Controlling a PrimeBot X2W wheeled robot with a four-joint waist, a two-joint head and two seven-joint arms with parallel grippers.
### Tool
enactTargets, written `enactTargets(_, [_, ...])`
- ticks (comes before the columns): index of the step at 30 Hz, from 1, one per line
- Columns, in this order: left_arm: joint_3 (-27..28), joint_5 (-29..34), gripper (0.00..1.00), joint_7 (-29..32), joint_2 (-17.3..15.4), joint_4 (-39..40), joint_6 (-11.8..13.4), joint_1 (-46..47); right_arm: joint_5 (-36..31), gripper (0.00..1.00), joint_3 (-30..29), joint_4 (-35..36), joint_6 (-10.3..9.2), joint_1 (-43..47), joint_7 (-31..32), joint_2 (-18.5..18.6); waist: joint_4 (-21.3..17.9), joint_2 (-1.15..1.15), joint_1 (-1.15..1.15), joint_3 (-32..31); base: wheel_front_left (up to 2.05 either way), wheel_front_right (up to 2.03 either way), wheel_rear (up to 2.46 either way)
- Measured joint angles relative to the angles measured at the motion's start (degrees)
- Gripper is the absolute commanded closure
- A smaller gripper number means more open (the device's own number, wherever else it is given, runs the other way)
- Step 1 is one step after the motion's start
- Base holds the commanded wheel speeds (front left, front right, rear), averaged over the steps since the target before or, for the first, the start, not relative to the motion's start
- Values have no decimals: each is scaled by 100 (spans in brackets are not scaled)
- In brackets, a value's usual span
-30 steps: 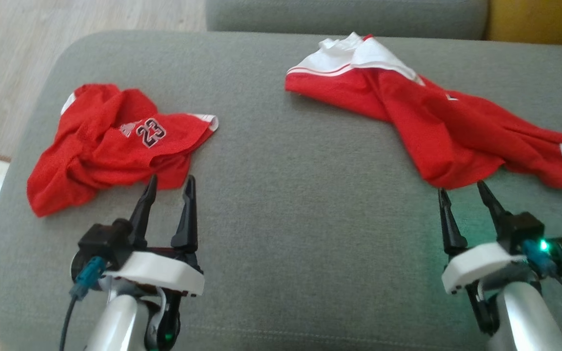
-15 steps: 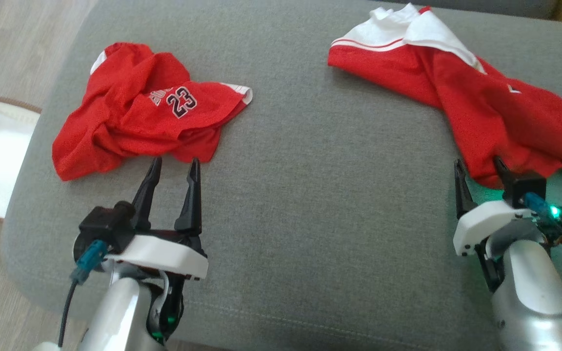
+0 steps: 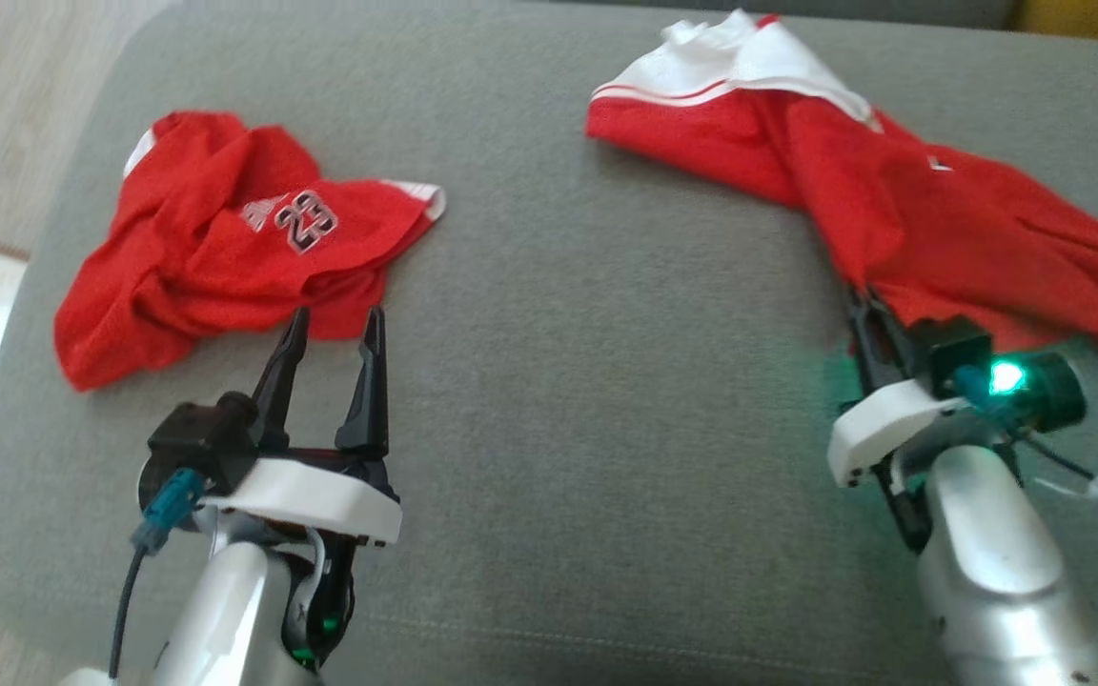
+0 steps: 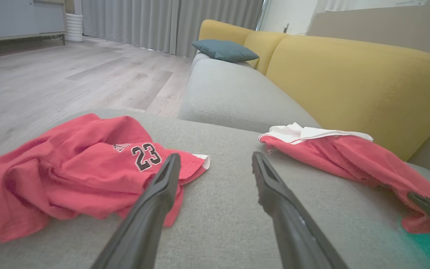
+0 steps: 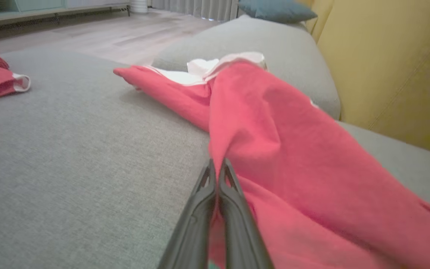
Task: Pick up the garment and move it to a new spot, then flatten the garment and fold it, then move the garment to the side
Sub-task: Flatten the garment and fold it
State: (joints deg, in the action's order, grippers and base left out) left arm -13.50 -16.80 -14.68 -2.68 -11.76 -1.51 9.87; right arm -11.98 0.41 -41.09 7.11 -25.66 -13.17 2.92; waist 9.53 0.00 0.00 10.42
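Right pincer point(image 5: 218, 163), lately wide, now tight on red garment point(image 3: 940, 229); left pincer point(image 3: 337, 319) wide beside "23" jersey point(image 3: 206, 257).

L gripper point(image 3: 338, 316) jaws wide apart, fingers fwd; R gripper point(image 5: 215, 164) fingers pinched together

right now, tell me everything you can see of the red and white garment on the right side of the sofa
The red and white garment looks like thin sports fabric: mostly red, with a white panel and thin striped trim at its far end and a small white mark on the red. It lies crumpled and twisted in a long diagonal on the grey sofa cushion, not flattened, and its right end runs out of the head view. The right gripper is shut on its near edge.
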Motion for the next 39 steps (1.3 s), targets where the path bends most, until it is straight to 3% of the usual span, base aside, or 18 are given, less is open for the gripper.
enactTargets(5, [25,-5,0,0,2,10,58,-50,-48,100,467,569,0,546,180,-4,-276,0,0,-234,0,0,0])
enactTargets(12, [35,-60,0,0,1,33,112,-294,-318,100,474,1529,0,1416,801,67,-553,0,0,-600,0,0,0])
enactTargets(18, [30,-111,0,0,0,33,158,-404,-193,100,304,2393,0,2232,1659,514,-641,0,0,-841,0,0,0])
enactTargets(25, [-10,-111,0,0,0,40,158,-407,93,100,122,2919,0,3010,2448,701,-650,0,0,-862,0,0,0])
enactTargets(35, [-23,-109,0,0,-1,44,151,-414,-141,100,-575,3265,0,3193,3016,457,-676,0,0,-781,0,0,0])
enactTargets(36, [-22,-108,0,0,-1,44,151,-414,-226,44,-665,3292,0,3234,3003,404,-674,0,0,-773,0,0,0])
enactTargets(37, [-23,-99,0,0,-1,44,148,-413,-323,0,-773,3320,0,3250,2944,341,-671,0,0,-766,0,0,0])
enactTargets(39, [-23,-91,0,0,0,44,145,-413,-398,0,-855,3389,0,3225,2735,242,-663,0,0,-759,0,0,0])
